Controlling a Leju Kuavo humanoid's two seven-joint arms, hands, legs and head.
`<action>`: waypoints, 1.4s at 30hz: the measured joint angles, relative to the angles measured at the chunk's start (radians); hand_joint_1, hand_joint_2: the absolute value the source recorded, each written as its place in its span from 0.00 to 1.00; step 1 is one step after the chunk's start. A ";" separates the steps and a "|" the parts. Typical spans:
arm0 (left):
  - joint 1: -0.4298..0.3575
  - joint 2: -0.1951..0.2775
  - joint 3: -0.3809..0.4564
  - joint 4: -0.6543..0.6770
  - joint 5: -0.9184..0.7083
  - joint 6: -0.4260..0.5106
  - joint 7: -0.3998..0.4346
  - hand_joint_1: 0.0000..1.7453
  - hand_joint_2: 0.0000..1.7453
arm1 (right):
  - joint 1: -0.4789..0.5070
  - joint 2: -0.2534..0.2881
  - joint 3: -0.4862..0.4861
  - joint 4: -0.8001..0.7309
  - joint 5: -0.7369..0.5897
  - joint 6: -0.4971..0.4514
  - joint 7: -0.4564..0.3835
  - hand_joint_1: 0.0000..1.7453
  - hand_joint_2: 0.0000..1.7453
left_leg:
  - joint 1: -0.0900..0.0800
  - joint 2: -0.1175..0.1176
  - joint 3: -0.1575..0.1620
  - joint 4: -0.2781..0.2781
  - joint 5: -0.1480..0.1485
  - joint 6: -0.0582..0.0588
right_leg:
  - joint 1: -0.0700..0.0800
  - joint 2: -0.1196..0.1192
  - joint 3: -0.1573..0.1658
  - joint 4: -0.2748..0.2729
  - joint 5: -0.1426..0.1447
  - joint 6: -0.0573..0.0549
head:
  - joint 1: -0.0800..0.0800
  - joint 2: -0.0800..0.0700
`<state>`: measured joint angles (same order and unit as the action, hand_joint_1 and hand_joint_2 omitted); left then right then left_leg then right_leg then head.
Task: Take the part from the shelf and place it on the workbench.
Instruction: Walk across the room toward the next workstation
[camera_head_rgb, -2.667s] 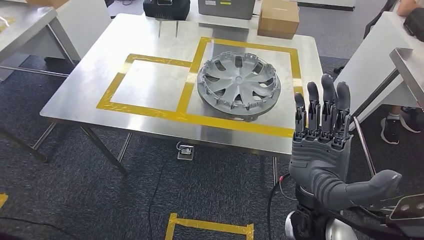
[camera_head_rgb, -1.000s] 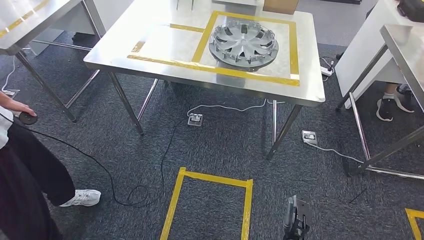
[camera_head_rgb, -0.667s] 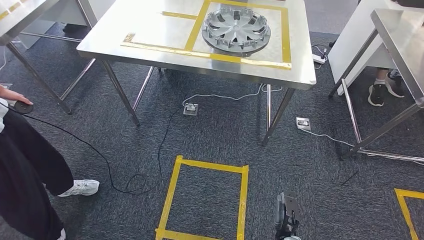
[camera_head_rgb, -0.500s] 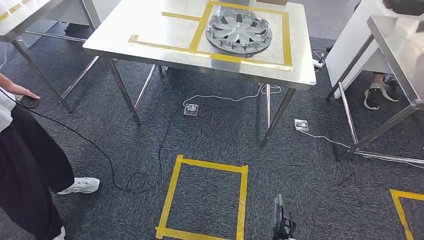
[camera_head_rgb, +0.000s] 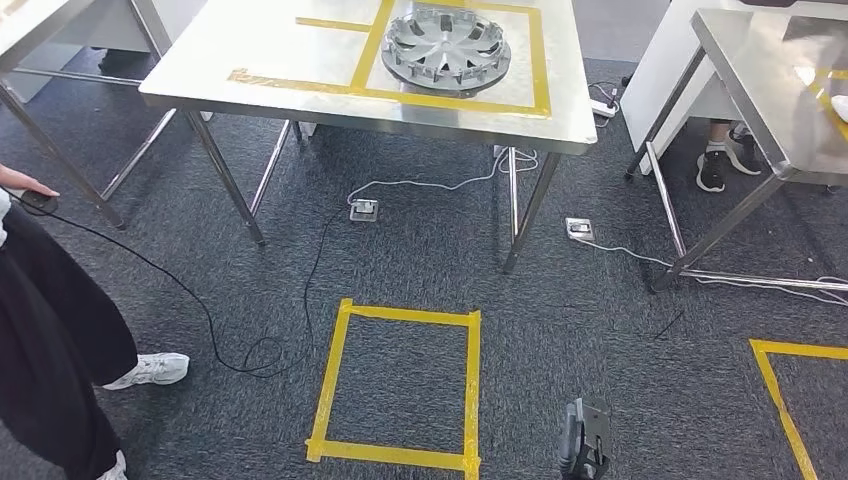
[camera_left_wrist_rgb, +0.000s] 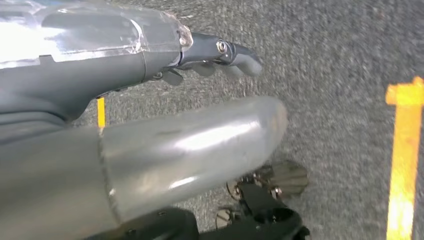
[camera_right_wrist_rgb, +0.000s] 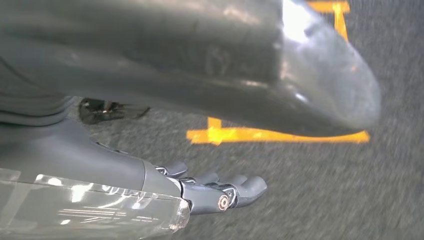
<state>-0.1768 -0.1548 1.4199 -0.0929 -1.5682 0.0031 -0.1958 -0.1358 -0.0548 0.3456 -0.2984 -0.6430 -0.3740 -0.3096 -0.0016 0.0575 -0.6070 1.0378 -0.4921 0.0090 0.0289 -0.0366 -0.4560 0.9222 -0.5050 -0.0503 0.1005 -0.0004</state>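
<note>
**Part on the desk, robot backing off**

The wheel cover (camera_head_rgb: 446, 48) lies flat on the steel desk (camera_head_rgb: 250, 50), inside the right-hand square of yellow tape (camera_head_rgb: 543, 60). The right hand, raised beside the desk a few seconds ago, is now down at the robot's side. The whole head view has also shifted: the desk sits further up the picture and more carpet shows, which reads as the camera moving away, not the cover moving. From this I judge the placing done and the robot withdrawing.

Both arms hang low. In the left wrist view the left hand (camera_left_wrist_rgb: 220, 57) points toward the dark carpet, its fingers lying close together and lightly curled, with nothing in them. In the right wrist view the right hand (camera_right_wrist_rgb: 215, 192) does the same above a strip of yellow floor tape (camera_right_wrist_rgb: 260, 135); it too is empty.

A person (camera_head_rgb: 50, 330) stands at the left, holding a small dark device on a cable. A taped square (camera_head_rgb: 400, 385) marks the floor ahead.
</note>
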 joint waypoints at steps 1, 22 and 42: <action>0.000 0.001 0.000 0.000 0.000 0.000 -0.001 0.00 0.00 | 0.000 0.001 0.000 0.001 0.000 0.001 0.000 0.00 0.00 | 0.001 -0.033 -0.017 0.039 -0.030 -0.004 | -0.005 0.009 -0.001 -0.010 0.010 -0.002 | -0.003 0.000; 0.011 0.011 0.000 0.000 0.000 -0.002 0.013 0.00 0.00 | 0.003 0.009 0.018 0.021 -0.029 0.003 0.014 0.00 0.00 | 0.035 0.004 0.038 0.018 -0.040 0.003 | -0.041 0.032 -0.192 0.326 -0.094 0.084 | -0.004 0.000; 0.013 0.044 0.002 -0.001 0.005 0.001 0.039 0.00 0.00 | 0.034 0.047 0.043 0.036 -0.021 -0.008 0.034 0.00 0.00 | 0.027 -0.178 0.023 0.019 -0.022 -0.014 | -0.022 0.142 -0.092 0.101 -0.010 0.039 | -0.056 0.000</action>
<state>-0.1642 -0.1113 1.4218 -0.0935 -1.5630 0.0041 -0.1571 -0.1017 -0.0077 0.3890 -0.2628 -0.6637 -0.3821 -0.2757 0.0255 -0.1210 -0.5835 1.0563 -0.5142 -0.0049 0.0069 0.1051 -0.5481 1.0234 -0.5150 -0.0114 0.0442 -0.0004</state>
